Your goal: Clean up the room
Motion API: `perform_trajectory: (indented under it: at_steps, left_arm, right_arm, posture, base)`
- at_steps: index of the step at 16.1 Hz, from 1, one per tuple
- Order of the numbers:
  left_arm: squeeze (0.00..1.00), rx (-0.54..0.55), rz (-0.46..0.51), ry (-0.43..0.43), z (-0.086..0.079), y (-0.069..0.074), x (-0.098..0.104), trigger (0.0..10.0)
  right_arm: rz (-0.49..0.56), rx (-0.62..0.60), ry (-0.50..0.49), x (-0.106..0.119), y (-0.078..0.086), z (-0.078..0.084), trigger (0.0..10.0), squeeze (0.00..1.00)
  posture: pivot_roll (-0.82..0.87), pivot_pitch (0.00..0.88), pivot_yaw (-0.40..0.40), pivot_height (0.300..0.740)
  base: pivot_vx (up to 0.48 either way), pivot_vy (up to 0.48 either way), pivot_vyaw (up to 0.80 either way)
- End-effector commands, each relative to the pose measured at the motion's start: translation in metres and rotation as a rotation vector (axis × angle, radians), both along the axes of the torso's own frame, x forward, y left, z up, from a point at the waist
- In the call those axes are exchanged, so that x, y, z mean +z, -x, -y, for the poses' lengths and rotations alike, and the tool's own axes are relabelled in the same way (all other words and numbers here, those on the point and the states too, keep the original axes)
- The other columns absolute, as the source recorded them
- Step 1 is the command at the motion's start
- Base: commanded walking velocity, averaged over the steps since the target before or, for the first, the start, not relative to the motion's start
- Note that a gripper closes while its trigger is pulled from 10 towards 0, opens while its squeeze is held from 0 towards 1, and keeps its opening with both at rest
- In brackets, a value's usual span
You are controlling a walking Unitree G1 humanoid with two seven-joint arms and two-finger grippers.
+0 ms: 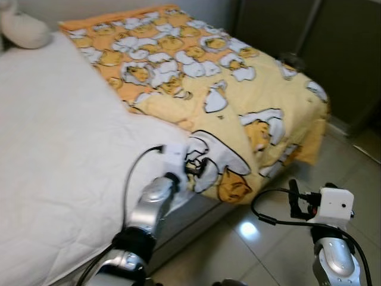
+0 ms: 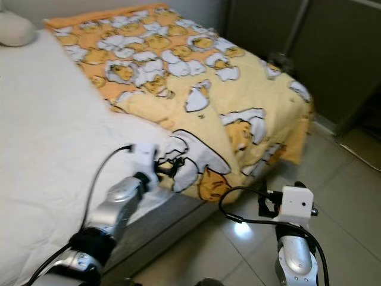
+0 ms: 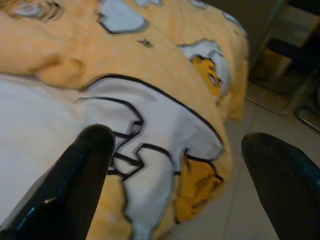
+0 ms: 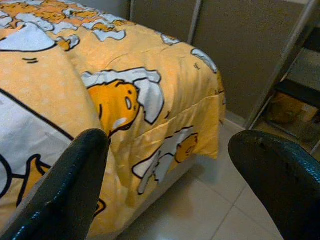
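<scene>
Left arm closest to cam, reaching forward over the near edge of the bed, black cable looping off the wrist. Left gripper sits right at the folded-back corner of the yellow blanket, where the big white egg-shell print is. Left wrist view: its two black fingers are spread wide, blanket corner between them, nothing clamped; whether a fingertip touches the fabric is hard to say, the view is soft. Blanket covers the right-hand part of the bed, cartoon egg pattern, rumpled along its inner edge, one side hanging over the mattress toward the floor. Rest of the bed is bare white sheet, with a pale pillow or soft toy at the far corner. Right gripper hangs low over the tiled floor beside the bed, apart from the blanket; right wrist view shows its fingers also wide apart and empty, looking at the draped blanket side. Dark wardrobe doors behind.
</scene>
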State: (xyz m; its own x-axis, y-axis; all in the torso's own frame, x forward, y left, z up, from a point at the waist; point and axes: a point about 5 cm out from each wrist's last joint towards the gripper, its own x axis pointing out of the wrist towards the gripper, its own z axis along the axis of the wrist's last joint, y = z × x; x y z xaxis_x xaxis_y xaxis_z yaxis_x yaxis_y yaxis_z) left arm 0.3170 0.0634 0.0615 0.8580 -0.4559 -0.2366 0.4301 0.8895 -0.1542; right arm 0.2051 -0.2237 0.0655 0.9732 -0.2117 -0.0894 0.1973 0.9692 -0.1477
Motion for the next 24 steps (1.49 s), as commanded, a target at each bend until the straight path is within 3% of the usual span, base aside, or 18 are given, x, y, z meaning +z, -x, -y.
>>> perform_trajectory:
  at_steps: [1,4,6,8,11,13,15,16,18,21,24]
  left_arm:
    - [0.00,0.012,-0.014,-0.011,-0.003,-0.002,-0.005,10.0]
    - [0.00,0.070,-0.028,-0.062,0.003,-0.006,-0.010,10.0]
    - [0.00,0.184,-0.002,-0.120,-0.008,-0.019,-0.003,10.0]
    - [0.00,0.262,0.022,-0.169,-0.024,-0.030,0.004,10.0]
    - [0.00,0.260,0.020,-0.184,-0.027,-0.032,0.004,10.0]
    - [0.00,0.232,0.002,-0.139,-0.023,-0.026,-0.003,10.0]
    - [0.00,0.220,-0.010,-0.132,-0.022,-0.022,-0.008,10.0]
    - [0.00,0.221,0.003,-0.201,-0.026,-0.021,-0.011,10.0]
    - [0.00,0.244,0.043,-0.252,-0.031,-0.025,-0.006,10.0]
    - [0.00,0.288,0.100,-0.217,-0.037,-0.038,0.012,10.0]
    - [0.00,0.358,0.105,-0.223,-0.050,-0.039,0.013,10.0]
  right_arm:
    - [-0.004,0.010,-0.008,0.002,0.000,-0.002,10.0,0.37]
    - [-0.029,0.036,-0.004,0.002,0.010,-0.006,10.0,0.36]
    - [-0.051,0.050,0.001,0.003,0.023,-0.009,10.0,0.37]
    - [-0.086,0.047,0.000,0.003,0.046,-0.014,10.0,0.37]
    - [-0.158,0.049,-0.008,0.001,0.079,-0.022,10.0,0.37]
    - [-0.198,0.024,-0.014,0.002,0.096,-0.022,10.0,0.37]
    - [-0.207,0.014,-0.017,0.004,0.102,-0.024,10.0,0.37]
    - [-0.212,0.007,-0.020,0.006,0.106,-0.025,10.0,0.37]
    - [-0.221,0.007,-0.022,0.008,0.109,-0.026,10.0,0.37]
    - [-0.266,0.007,-0.026,0.006,0.123,-0.026,10.0,0.37]
    - [-0.278,0.015,-0.027,0.007,0.124,-0.027,10.0,0.37]
  posture:
    - [-0.08,0.079,-0.018,0.736]
    - [-0.13,0.135,-0.031,0.736]
    - [-0.17,0.163,-0.030,0.736]
    - [-0.23,0.214,-0.033,0.736]
    - [-0.27,0.267,-0.032,0.736]
    - [-0.29,0.293,-0.028,0.736]
    - [-0.30,0.306,-0.025,0.736]
    - [-0.32,0.326,-0.024,0.736]
    - [-0.33,0.331,-0.026,0.736]
    - [-0.34,0.338,-0.029,0.736]
    - [-0.34,0.337,-0.037,0.736]
  base:
    - [0.000,0.000,0.00]
    - [0.000,0.000,0.00]
    - [0.000,0.000,0.00]
    - [0.000,0.000,0.00]
    - [0.000,0.000,0.00]
    - [0.000,0.000,0.00]
    - [0.000,0.000,0.00]
    - [0.000,0.000,0.00]
    - [0.000,0.000,0.00]
    - [0.000,0.000,0.00]
    - [0.000,0.000,0.00]
